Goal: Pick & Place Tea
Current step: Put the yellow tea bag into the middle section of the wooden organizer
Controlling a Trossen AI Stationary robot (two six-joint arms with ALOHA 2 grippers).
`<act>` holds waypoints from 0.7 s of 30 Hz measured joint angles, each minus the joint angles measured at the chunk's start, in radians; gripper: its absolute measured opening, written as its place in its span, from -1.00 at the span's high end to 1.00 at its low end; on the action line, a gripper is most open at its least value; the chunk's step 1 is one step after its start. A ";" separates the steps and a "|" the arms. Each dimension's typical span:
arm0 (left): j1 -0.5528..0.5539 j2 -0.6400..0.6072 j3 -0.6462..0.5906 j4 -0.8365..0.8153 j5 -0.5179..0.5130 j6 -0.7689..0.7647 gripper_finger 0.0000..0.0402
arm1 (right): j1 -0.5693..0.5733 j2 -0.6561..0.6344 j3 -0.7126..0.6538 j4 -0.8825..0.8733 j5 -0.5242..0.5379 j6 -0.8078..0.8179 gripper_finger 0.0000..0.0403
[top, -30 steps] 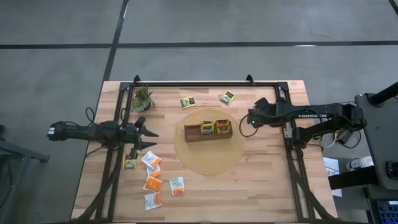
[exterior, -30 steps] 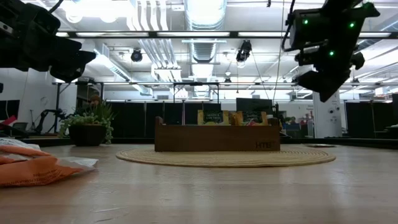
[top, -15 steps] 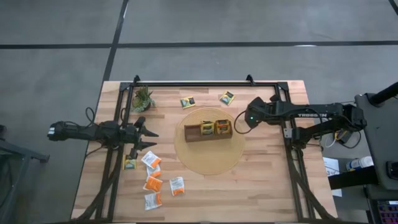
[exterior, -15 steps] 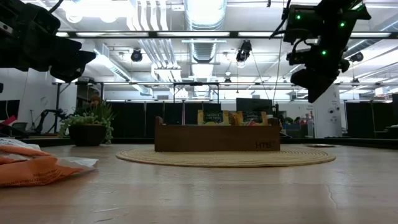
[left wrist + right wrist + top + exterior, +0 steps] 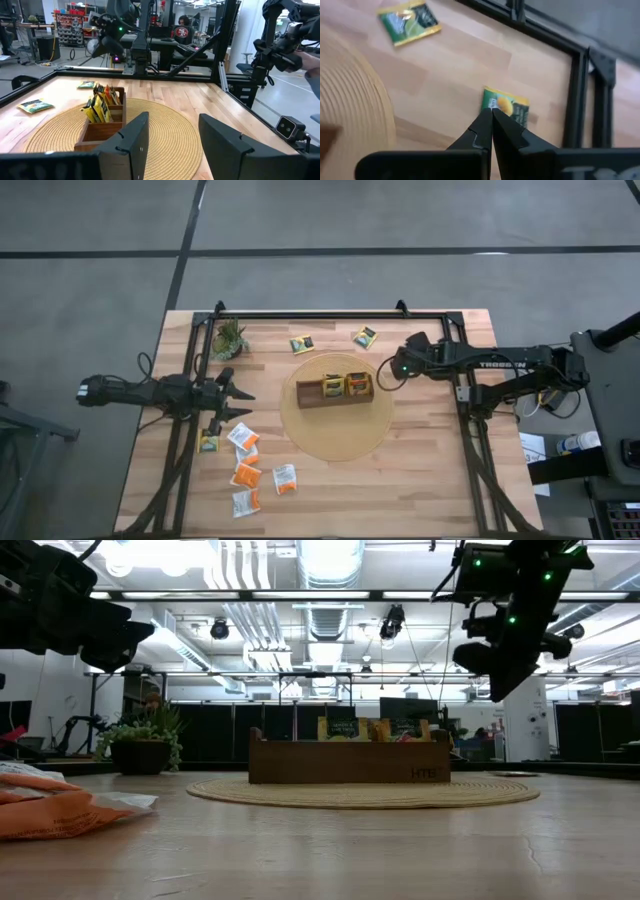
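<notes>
The tea lies as small sachets. Two yellow-and-dark ones [image 5: 301, 344] [image 5: 364, 336] rest flat near the far edge. Several orange and white ones [image 5: 246, 473] lie near left. More yellow sachets [image 5: 345, 385] stand in the wooden tray [image 5: 310, 395] on the round woven mat [image 5: 340, 435]. My right gripper [image 5: 388, 377] hangs shut above the table beside the tray's right end, slanting down. In the right wrist view its tips [image 5: 490, 114] point at a yellow sachet [image 5: 507, 106], and another sachet [image 5: 409, 19] lies beyond. My left gripper [image 5: 238, 395] waits open at the left, pointing level at the tray [image 5: 102, 120].
A small potted plant [image 5: 229, 338] stands at the far left corner. Black frame rails [image 5: 330, 313] run along the far edge and both sides. Bare wood lies near the front right [image 5: 420, 480].
My right gripper has turned at the wrist and tipped. Its shut tips have swung a little toward the table's left, closer to the tray's right end. It has stayed high above the table.
</notes>
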 joint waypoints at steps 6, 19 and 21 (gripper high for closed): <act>0.000 0.000 0.000 0.000 0.000 0.000 0.17 | -0.015 0.000 0.007 -0.008 -0.112 0.155 0.96; 0.000 0.000 0.000 0.000 0.000 0.000 0.17 | -0.024 0.003 -0.026 -0.012 -0.184 0.263 0.96; 0.000 0.000 0.000 0.000 0.000 0.000 0.17 | -0.024 0.003 -0.026 -0.010 -0.185 0.225 0.96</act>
